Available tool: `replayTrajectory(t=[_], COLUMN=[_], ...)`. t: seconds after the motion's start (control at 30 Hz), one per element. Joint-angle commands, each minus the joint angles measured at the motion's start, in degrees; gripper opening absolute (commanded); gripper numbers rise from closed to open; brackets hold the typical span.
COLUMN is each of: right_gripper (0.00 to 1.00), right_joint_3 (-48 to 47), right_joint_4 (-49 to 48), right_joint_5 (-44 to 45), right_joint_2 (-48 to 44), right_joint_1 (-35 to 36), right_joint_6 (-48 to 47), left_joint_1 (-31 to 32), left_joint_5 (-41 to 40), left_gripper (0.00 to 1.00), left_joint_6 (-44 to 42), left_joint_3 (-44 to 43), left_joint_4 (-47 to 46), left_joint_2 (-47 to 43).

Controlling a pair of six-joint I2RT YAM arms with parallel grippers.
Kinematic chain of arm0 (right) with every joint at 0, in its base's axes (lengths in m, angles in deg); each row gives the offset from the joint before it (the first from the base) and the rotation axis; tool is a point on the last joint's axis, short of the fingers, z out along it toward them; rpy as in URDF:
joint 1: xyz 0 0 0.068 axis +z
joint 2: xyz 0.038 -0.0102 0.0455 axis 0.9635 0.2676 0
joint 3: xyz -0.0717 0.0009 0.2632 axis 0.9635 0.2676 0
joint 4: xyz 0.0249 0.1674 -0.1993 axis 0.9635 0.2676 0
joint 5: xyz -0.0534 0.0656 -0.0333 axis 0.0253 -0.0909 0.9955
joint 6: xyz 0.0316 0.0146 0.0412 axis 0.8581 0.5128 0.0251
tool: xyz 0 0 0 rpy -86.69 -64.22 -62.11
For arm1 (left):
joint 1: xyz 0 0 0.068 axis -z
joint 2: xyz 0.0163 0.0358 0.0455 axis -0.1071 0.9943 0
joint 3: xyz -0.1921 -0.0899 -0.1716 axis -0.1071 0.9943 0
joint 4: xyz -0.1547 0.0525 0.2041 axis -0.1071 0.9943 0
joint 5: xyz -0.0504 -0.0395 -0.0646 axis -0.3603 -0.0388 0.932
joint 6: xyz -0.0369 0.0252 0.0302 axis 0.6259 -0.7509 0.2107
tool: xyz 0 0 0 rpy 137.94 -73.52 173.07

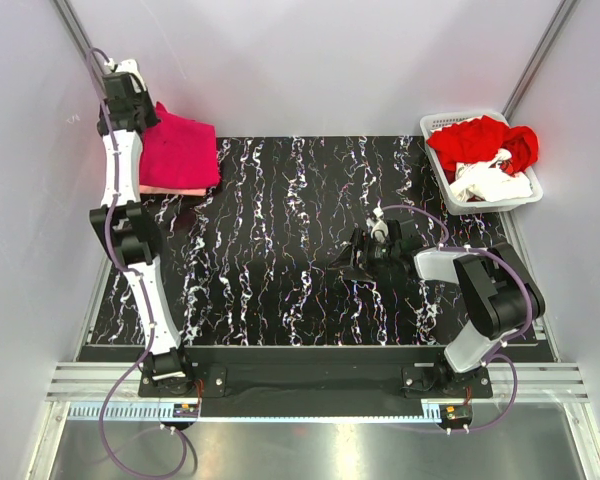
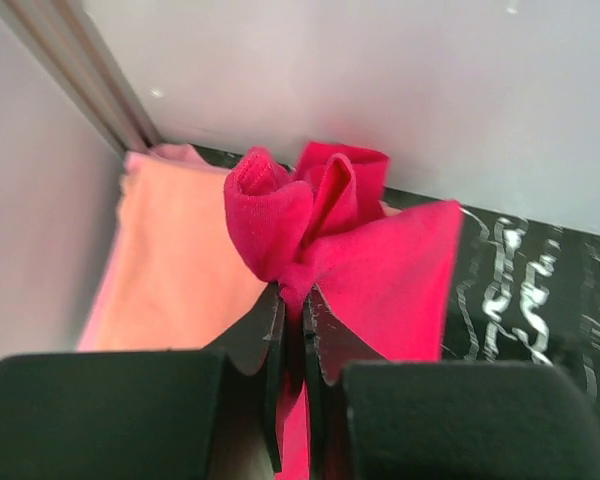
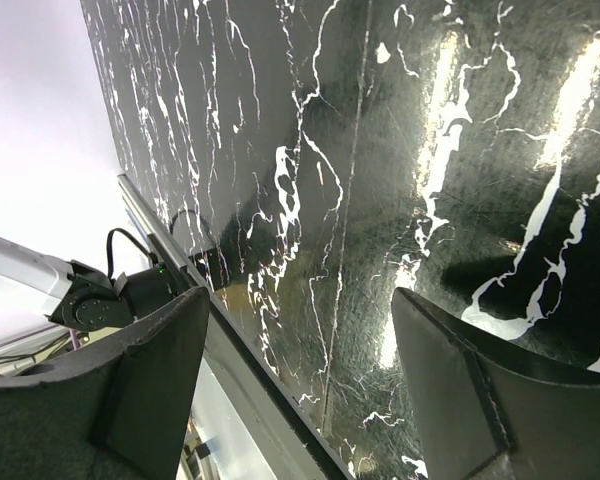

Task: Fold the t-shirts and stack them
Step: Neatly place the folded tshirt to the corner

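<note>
Left gripper [image 2: 292, 300]: nearly closed, pinching a bunched fold of the vivid magenta-pink cloth t-shirt [image 2: 385, 270].
Shirt position: far-left corner of the black white-veined table [image 1: 280, 260], atop the pale salmon-pink t-shirt [image 2: 170, 270], hard against the grey wall [image 2: 380, 80].
Right gripper [image 3: 298, 330]: spread wide, empty, above mid-table.
White slatted plastic basket [image 1: 438, 165]: far right, holding a red t-shirt [image 1: 475, 140] and a white t-shirt [image 1: 495, 182].

1. Standing here, I can read no writing, brand, number or sign on anything.
2. The white marks across the desk [image 1: 310, 250] are marble veining, not letters.
3. The small boards [image 1: 187, 409] below the arm bases are too tiny to read.
</note>
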Motion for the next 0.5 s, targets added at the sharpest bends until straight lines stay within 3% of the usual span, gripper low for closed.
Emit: replayTrajectory(t=[0.0,0.47], right_gripper=[0.81,0.81], right_joint_3=[-1.3,-1.3], right_joint_4=[-2.7,-3.7], right_joint_5=[-1.5,-2.6], right_joint_2=[0.5,1.3], right_joint_1=[-0.5,-1.0], right_joint_6=[0.1,0.7], left_joint_1=[-0.3,0.9], left_joint_5=[-5.9,-21.6], left_gripper=[0.09,0.15], left_joint_6=[-3.2,-14.6], left_joint_3=[-3.3,-0.7], left_joint_4=[-8.5,-22.8], left_joint_2=[1.2,2.3])
